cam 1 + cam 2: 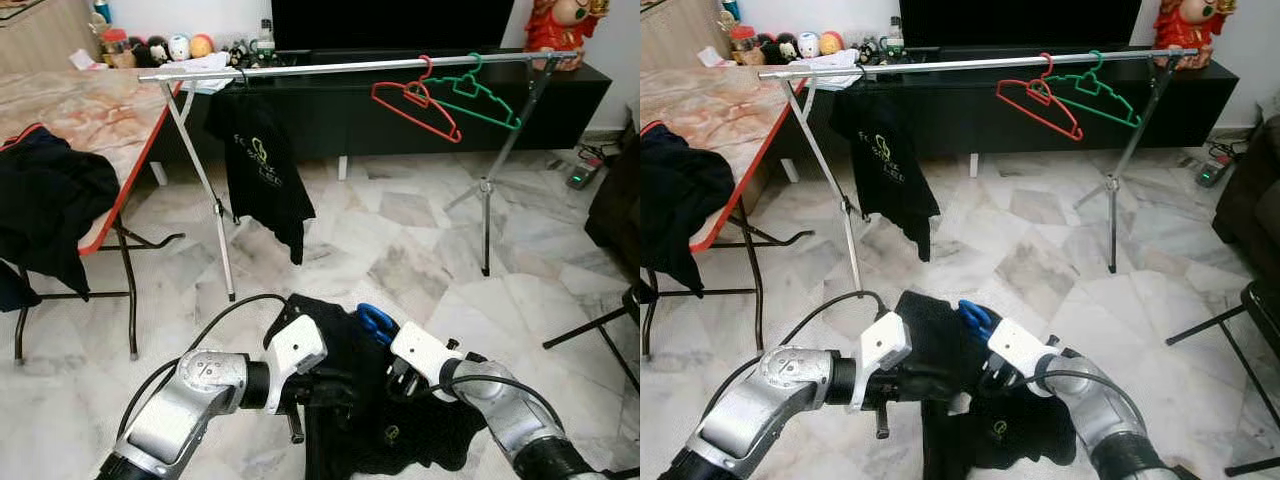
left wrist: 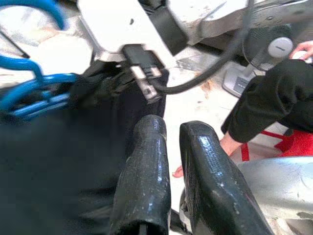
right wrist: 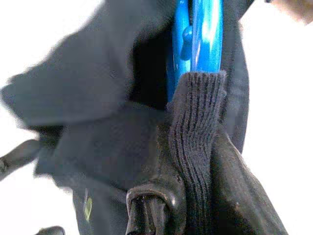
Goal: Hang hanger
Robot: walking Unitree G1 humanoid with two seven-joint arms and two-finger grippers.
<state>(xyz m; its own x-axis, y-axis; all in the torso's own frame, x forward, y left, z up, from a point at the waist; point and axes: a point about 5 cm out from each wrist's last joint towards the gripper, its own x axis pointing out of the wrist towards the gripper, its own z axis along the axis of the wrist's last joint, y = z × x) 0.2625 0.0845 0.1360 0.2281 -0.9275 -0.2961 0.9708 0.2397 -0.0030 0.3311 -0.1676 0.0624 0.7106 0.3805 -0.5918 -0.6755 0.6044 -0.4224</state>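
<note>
While both grippers meet at 6 o'clock, right gripper (image 1: 398, 378) pinches shirt (image 1: 345, 400) collar w/ blue hanger (image 1: 375, 322); left gripper (image 1: 335, 392) is beside cloth. Shirt limp, light; hanger stiff, slick: hold near hook

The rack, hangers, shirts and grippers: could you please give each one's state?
Rack: standing.
Red hanger: hung, bare.
Green hanger: hung, bare.
Hung shirt: on rack.
Blue hanger: inside held shirt.
Right gripper: shut on collar.
Left gripper: nearly shut.
</note>
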